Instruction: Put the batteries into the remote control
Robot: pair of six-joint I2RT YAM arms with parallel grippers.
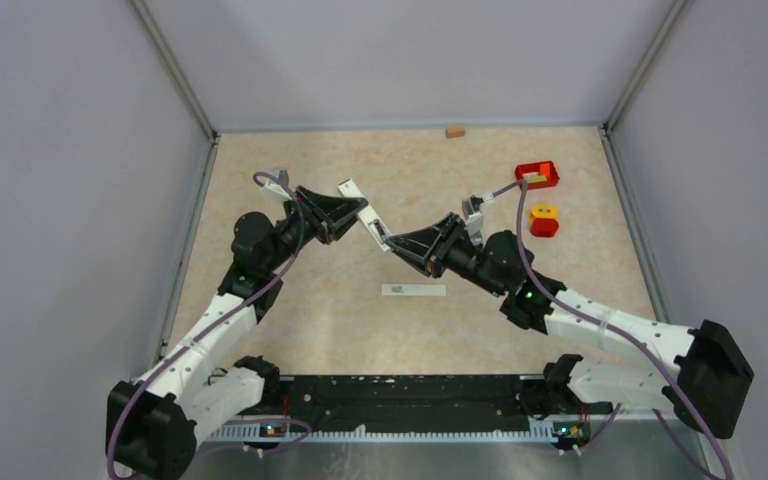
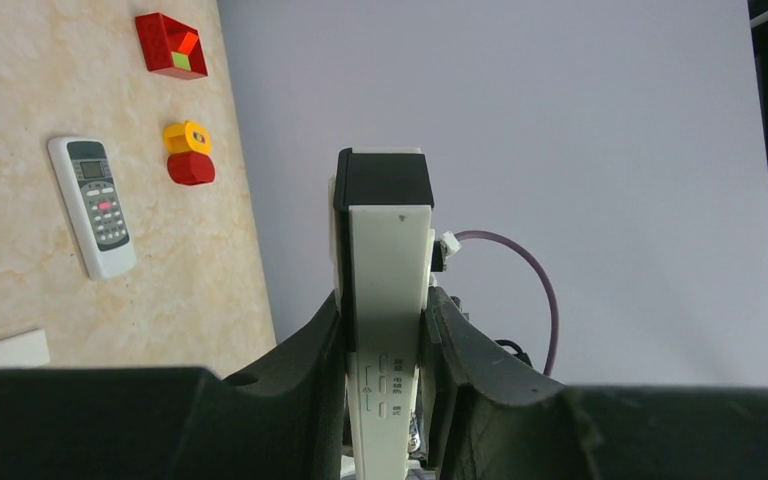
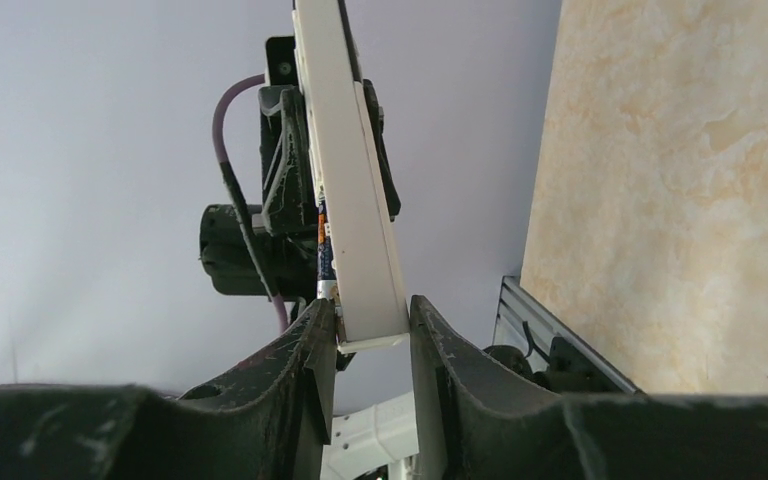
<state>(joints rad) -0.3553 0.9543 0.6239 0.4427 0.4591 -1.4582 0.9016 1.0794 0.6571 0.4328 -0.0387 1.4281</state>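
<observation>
The remote control (image 2: 92, 205) lies face up on the table (image 2: 20, 290), just beside a yellow-and-red block (image 2: 189, 153) and near a red box (image 2: 171, 45); in the top view the right arm hides it. Both arms hold a white black-tipped bar (image 2: 390, 270) in the air between them — the left gripper (image 2: 385, 335) is clamped on one end, the right gripper (image 3: 372, 322) closed against the other; a slim battery (image 3: 322, 245), orange and blue, runs along the bar's edge. A plain white strip (image 1: 413, 290) lies on the table nearer the bases.
</observation>
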